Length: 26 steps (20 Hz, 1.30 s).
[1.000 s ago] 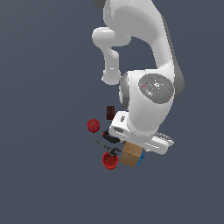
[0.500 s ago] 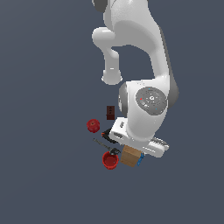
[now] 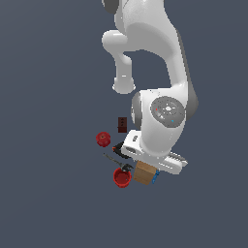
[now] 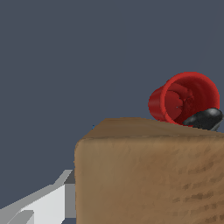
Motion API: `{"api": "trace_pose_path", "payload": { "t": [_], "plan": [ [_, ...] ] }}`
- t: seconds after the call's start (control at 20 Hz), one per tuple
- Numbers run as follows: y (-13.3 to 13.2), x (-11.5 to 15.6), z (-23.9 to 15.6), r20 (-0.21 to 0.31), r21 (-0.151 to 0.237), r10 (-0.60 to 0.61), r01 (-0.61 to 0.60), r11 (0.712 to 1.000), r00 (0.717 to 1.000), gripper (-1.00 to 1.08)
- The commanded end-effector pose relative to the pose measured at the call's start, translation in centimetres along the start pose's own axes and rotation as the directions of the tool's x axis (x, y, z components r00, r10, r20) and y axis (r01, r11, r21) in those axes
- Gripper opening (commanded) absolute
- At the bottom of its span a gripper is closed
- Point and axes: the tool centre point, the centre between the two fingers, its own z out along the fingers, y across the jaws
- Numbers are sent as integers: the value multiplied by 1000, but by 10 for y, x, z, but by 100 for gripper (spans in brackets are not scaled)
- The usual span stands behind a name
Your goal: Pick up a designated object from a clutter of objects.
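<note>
We were down at the wooden block (image 4: pixel 148 175) beside the red cup (image 4: pixel 183 98), grip state unclear, and judged lifting it came next.

— Where's the arm (image 3: pixel 145 43)?
— Bent low, white wrist (image 3: pixel 162 121) down.
— And the gripper (image 3: pixel 145 167)?
— One finger (image 4: pixel 39 199) shows (its jaws' spread, I can't tell).

Plain floor (image 3: pixel 48 193), flat and matte, in one even slate grey-blue. Fills the exterior view from its left to its right in the same dull tone. Seen in the wrist view too, just as uniform, softly and evenly lit.
</note>
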Motion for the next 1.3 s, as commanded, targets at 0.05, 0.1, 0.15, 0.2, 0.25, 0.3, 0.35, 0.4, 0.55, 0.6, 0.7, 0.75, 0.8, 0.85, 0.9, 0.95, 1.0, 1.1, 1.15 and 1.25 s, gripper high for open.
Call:
{"api": "trace_pose_path", "payload": {
  "t": [0.05,0.1,0.15,0.2,0.25,0.3,0.35,0.4,0.55,0.6,0.7,0.75,0.8,0.85,0.9,0.95,1.0,1.1,1.15,1.25],
  "plan": [
    [0,0,0,0,0,0,0,1000,1000,-100],
    [0,0,0,0,0,0,0,1000,1000,-100],
    [1,0,-1,0,0,0,0,1000,1000,-100],
    [2,0,-1,0,0,0,0,1000,1000,-100],
    [3,-1,-2,0,0,0,0,1000,1000,-100],
    [5,-1,-3,0,0,0,0,1000,1000,-100],
    [7,-2,-5,0,0,0,0,1000,1000,-100],
    [9,-3,-7,0,0,0,0,1000,1000,-100],
    [20,-5,-14,0,0,0,0,1000,1000,-100],
    [24,-7,-17,0,0,0,0,1000,1000,-100],
    [34,-9,-24,0,0,0,0,1000,1000,-100],
    [39,-11,-28,0,0,0,0,1000,1000,-100],
    [45,-13,-33,0,0,0,0,1000,1000,-100],
    [52,-15,-38,0,1,1,-1,1000,1000,-100],
    [59,-17,-43,0,1,1,-1,1000,1000,-100],
    [67,-19,-49,0,1,1,-1,1000,1000,-100],
    [75,-21,-55,0,1,1,-1,1000,1000,-100],
    [92,-26,-67,0,1,1,-1,1000,1000,-100],
    [101,-28,-74,0,1,1,-1,1000,1000,-100],
    [120,-34,-88,0,2,1,-1,1000,1000,-100]
  ]
}}
